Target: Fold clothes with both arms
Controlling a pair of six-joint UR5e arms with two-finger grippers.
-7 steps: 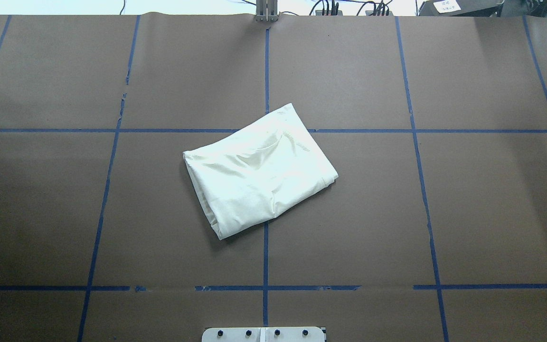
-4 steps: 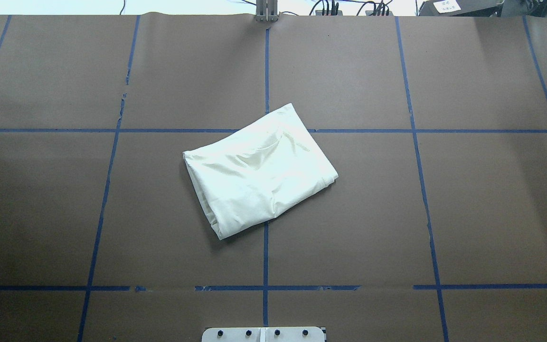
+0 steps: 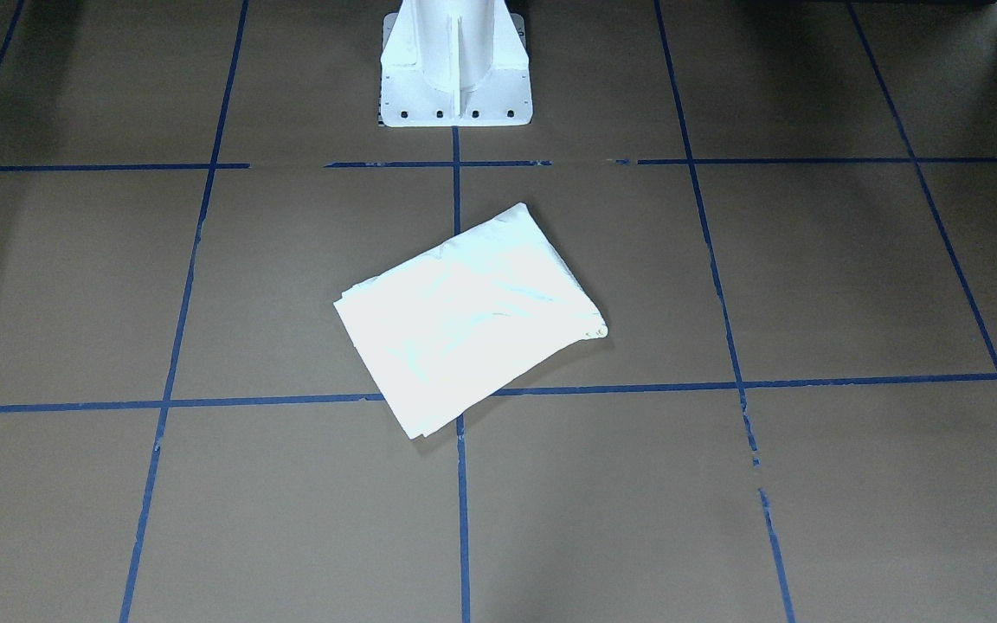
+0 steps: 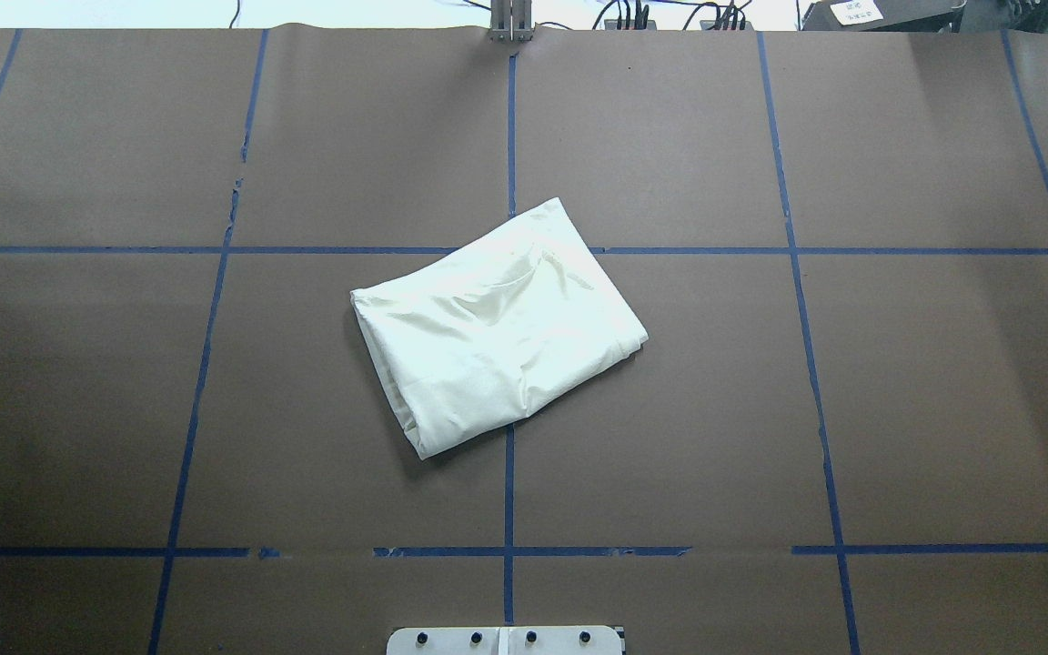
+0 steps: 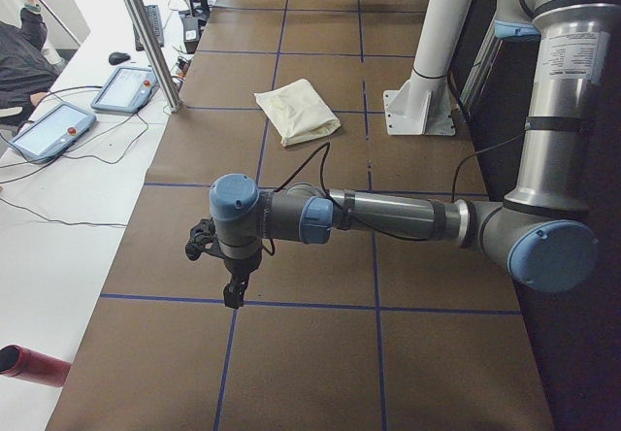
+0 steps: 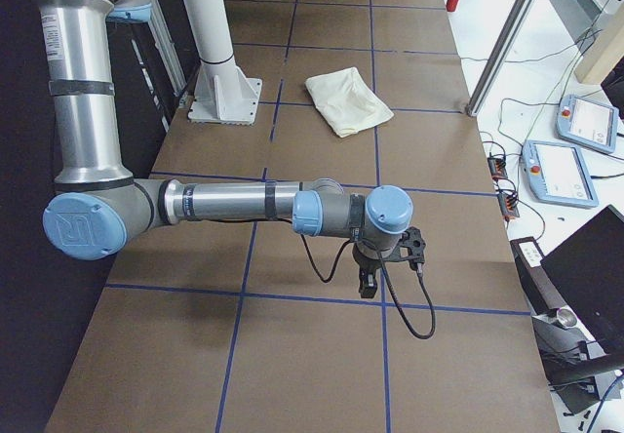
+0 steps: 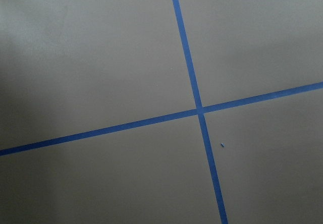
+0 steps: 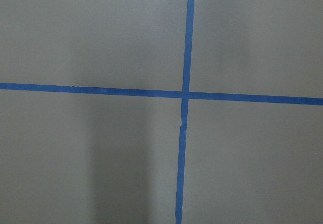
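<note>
The folded cream-white T-shirt (image 4: 497,327) lies flat near the middle of the brown counter (image 4: 851,409), plain side up with no print showing. It is turned askew to the blue tape lines (image 4: 508,491). In the overhead view one corner points toward 1 o'clock and the opposite one toward 7 o'clock, and the bundle covers a crossing of two lines. Soft creases run across its top layer, and stacked edges show at the 4 o'clock corner. The white pedestal (image 3: 455,61) stands at 12 o'clock from the shirt in the front-facing view, apart from it. Neither arm is near the cloth. The left arm (image 5: 388,217) stretches over the counter's left end, its black hand (image 5: 233,290) pointing down well above a tape line. Whether its fingers are spread or closed cannot be told, and nothing is seen in them. The right arm (image 6: 234,202) mirrors this at the opposite end. Its hand (image 6: 368,282) hangs over a tape line, and its opening likewise cannot be told. Both wrist cameras show only bare counter with a tape crossing.
</note>
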